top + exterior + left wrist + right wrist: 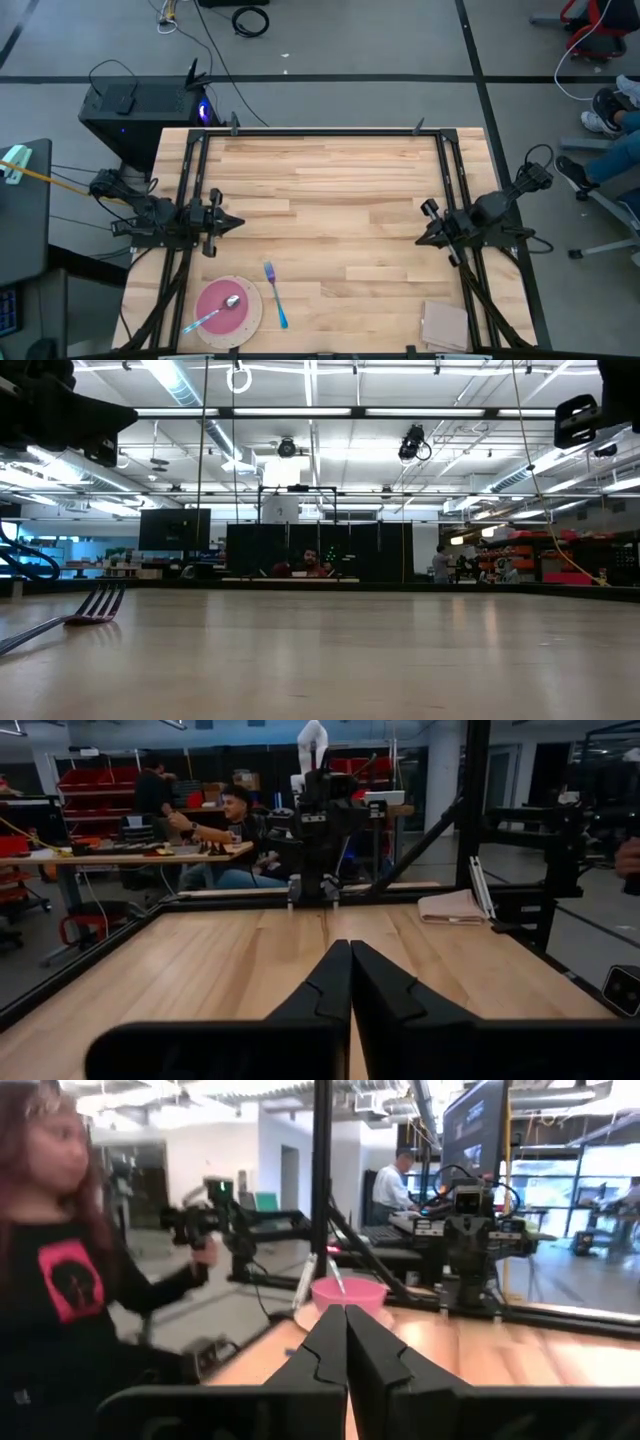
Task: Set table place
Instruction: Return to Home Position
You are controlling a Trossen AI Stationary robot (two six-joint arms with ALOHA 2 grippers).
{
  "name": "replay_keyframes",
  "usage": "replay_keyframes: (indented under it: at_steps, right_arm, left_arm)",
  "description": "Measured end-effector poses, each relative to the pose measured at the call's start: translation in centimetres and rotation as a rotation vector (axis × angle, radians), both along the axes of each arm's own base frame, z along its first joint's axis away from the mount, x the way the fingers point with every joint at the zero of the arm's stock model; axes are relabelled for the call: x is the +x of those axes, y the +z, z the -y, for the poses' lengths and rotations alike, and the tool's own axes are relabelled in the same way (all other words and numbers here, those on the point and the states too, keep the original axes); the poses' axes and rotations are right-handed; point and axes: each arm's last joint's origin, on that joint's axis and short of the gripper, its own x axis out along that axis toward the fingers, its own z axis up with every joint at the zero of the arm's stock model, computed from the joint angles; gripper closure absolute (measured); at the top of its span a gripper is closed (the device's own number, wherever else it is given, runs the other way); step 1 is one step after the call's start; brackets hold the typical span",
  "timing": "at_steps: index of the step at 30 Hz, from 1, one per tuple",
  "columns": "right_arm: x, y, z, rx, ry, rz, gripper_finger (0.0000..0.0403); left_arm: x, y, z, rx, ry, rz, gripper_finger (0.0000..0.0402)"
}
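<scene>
My left gripper (228, 222) hangs above the left edge of the table (340, 190), pointing inward. In its wrist view the two dark fingers (330, 985) are pressed together with nothing between them.

The place setting lies by the table's front-left corner, against the front edge. The round off-white plate (256, 318) lies flat, and the pink bowl (212, 298) sits inside it, covering most of it so that only a pale ring shows around it. The silver spoon (210, 317) lies slanted in the bowl, its handle reaching out over the rim toward the corner. Just beside the plate, on its right, the fork (276, 297) lies on the bare wood, teal handle toward the front edge and tines pointing away from it.

The tan pad (443, 325) lies near the front-right corner, well apart from the setting.

My right gripper (422, 238) hangs above the right edge, also pointing inward, fingers (330, 1342) closed together on nothing.
</scene>
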Motion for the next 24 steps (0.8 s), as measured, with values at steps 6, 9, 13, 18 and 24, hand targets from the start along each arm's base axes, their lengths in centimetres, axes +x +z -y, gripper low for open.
replay_keyframes:
  at_steps: [6, 9, 13, 18, 24]
  right_arm:
    - [0.06, -0.51, -0.02, -0.074, -0.01, -0.027, 0.0393]
    - [0.06, -0.49, -0.02, -0.043, -0.006, -0.039, 0.0391]
    - [0.06, -0.49, -0.02, -0.028, -0.004, -0.045, 0.0391]
    - [0.06, -0.48, -0.02, -0.029, -0.004, -0.044, 0.0391]
    - [0.06, -0.47, -0.02, -0.03, -0.004, -0.044, 0.0389]
  left_arm:
    - [0.01, -0.05, 0.0, -0.052, -0.004, -0.004, 0.0391]
    - [0.0, -0.04, 0.0, -0.085, -0.006, -0.001, 0.0377]
    - [0.0, 0.0, 0.0, -0.088, -0.006, 0.004, 0.036]
    - [0.01, 0.0, 0.0, -0.088, -0.006, 0.005, 0.0355]
    - [0.0, 0.01, 0.0, -0.089, -0.007, 0.006, 0.0364]
